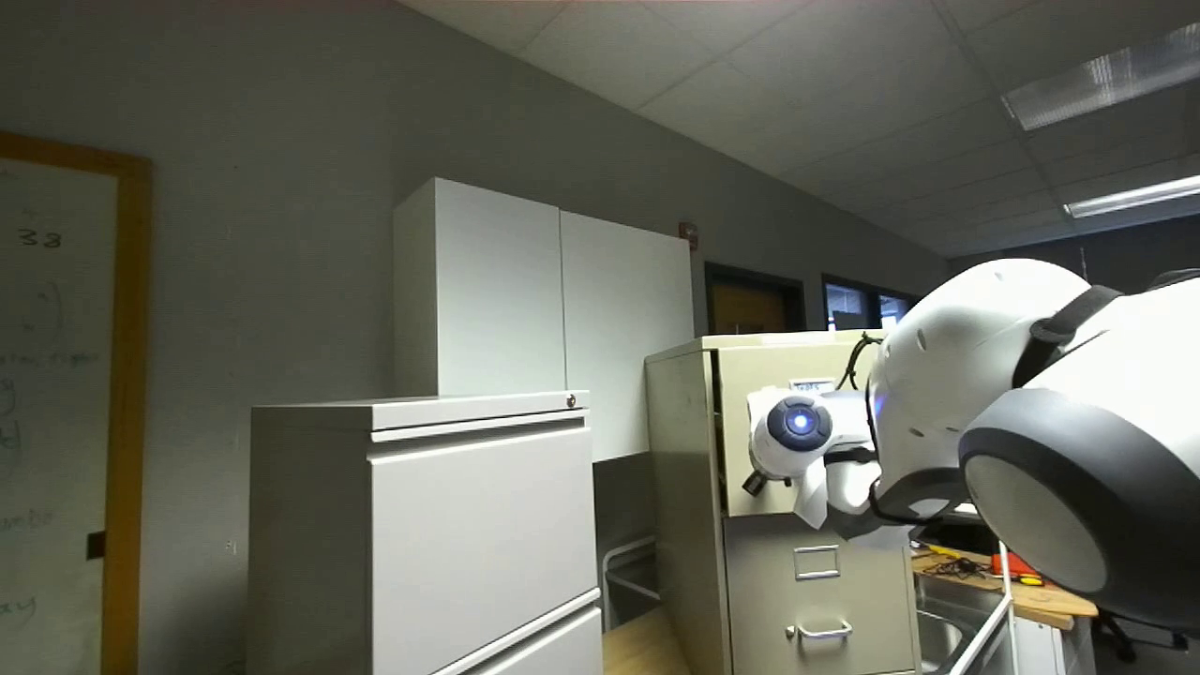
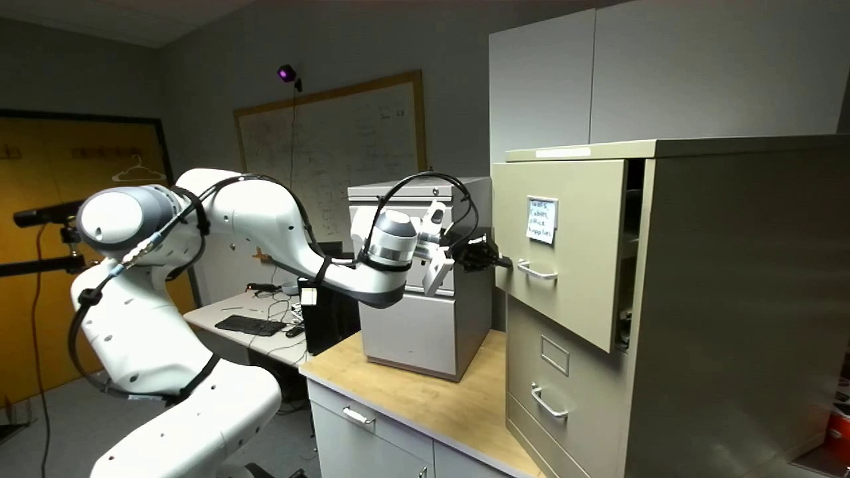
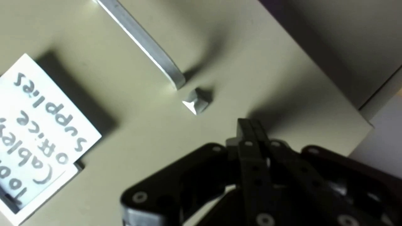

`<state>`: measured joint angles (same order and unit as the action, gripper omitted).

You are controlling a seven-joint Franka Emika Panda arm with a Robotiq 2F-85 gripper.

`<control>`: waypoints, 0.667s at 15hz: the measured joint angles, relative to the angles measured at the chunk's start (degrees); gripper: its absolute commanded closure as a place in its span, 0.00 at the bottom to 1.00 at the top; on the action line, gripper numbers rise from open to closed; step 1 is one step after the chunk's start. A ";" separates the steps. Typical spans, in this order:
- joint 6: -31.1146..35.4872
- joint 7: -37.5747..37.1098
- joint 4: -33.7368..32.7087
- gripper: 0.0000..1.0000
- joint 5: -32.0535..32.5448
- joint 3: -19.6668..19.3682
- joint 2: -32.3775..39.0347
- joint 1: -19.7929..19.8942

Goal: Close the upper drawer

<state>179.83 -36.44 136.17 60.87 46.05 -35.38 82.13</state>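
The upper drawer of the beige filing cabinet stands partly out in both exterior views point(image 1: 769, 364) point(image 2: 584, 245), with a dark gap along its side. Its front fills much of the wrist view point(image 3: 150, 135). It bears a white handwritten label point(image 2: 541, 219) and a metal handle point(image 2: 536, 271), also in the wrist view point(image 3: 143, 42). My gripper point(image 2: 506, 262) is shut and empty, its fingertips together in the wrist view point(image 3: 250, 122). The tips are at the drawer front beside the handle, near its side edge; whether they touch is unclear. In an exterior view the arm hides the fingers.
A lower beige drawer point(image 2: 564, 358) with a protruding handle point(image 2: 549, 403) sits below. A light-grey cabinet point(image 2: 408, 332) stands close behind the gripper on a wooden counter point(image 2: 425, 398). White cupboards point(image 1: 497, 300) hang on the wall. A desk point(image 2: 265, 312) stands farther back.
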 measured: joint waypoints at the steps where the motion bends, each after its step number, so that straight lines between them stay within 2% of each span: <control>1: -0.79 0.15 -0.63 1.00 -0.10 0.05 0.98 -0.23; 10: -10.32 4.70 -8.26 1.00 -3.95 2.41 11.51 -1.17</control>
<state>169.51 -31.74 127.90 56.93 48.47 -23.87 80.97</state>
